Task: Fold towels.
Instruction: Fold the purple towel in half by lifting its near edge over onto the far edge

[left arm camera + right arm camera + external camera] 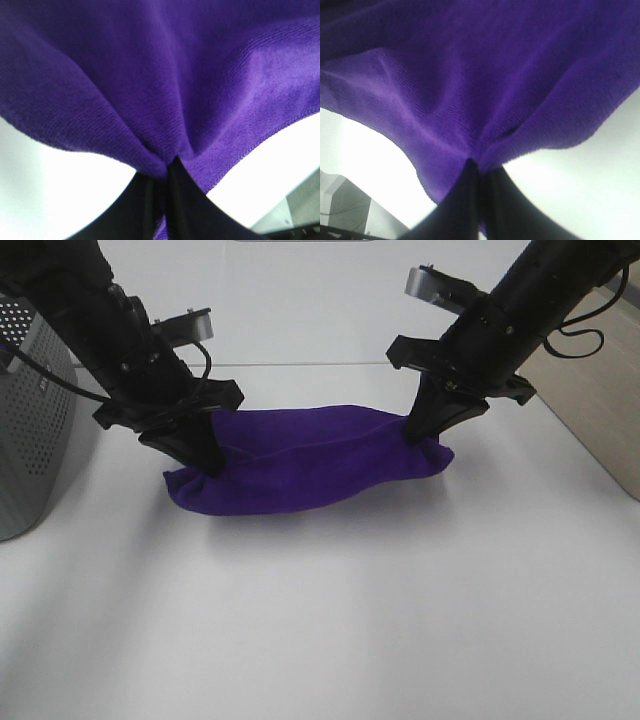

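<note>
A purple towel [310, 462] hangs bunched between my grippers above the white table [330, 620]. My left gripper [208, 462] is shut on the towel's left end. My right gripper [416, 432] is shut on its right end. In the left wrist view the towel [165, 85] fills the frame and its cloth is pinched between the black fingers [180, 200]. In the right wrist view the towel [485, 75] is likewise pinched between the closed fingers [465, 205].
A grey perforated box [30, 410] stands at the table's left edge. A beige panel [600, 390] stands at the right edge. Bare table lies in front of the towel.
</note>
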`<state>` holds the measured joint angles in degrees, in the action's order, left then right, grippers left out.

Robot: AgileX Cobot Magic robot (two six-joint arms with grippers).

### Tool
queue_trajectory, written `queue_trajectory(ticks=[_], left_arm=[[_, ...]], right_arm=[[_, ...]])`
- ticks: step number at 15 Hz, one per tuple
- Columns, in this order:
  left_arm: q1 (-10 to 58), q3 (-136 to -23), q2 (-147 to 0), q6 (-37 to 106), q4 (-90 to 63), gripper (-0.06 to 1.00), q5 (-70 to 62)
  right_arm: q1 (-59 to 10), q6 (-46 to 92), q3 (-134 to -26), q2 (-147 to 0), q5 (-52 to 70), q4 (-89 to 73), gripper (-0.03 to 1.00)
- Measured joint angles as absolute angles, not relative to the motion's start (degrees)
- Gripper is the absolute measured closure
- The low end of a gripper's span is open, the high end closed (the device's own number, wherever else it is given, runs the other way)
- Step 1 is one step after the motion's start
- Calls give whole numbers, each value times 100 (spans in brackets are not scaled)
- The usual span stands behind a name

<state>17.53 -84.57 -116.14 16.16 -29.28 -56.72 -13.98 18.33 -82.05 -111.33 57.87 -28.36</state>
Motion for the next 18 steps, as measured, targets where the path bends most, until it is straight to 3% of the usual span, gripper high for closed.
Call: queue_trajectory(ticks=[9, 13, 18], left_arm=[[1753, -9540, -12370, 1610, -2722, 93, -3976], [1748, -10411, -13098, 1610, -2269, 93, -3799], [1536, -10703, -13505, 1610, -2303, 93, -3741]], right_arm=[[-1398, 1581, -9746, -12261, 4635, -2384, 94], [-1232, 1455, -9861, -12811, 4085, -2372, 94], [-1197, 1455, -10004, -13293, 3690, -2338, 94]])
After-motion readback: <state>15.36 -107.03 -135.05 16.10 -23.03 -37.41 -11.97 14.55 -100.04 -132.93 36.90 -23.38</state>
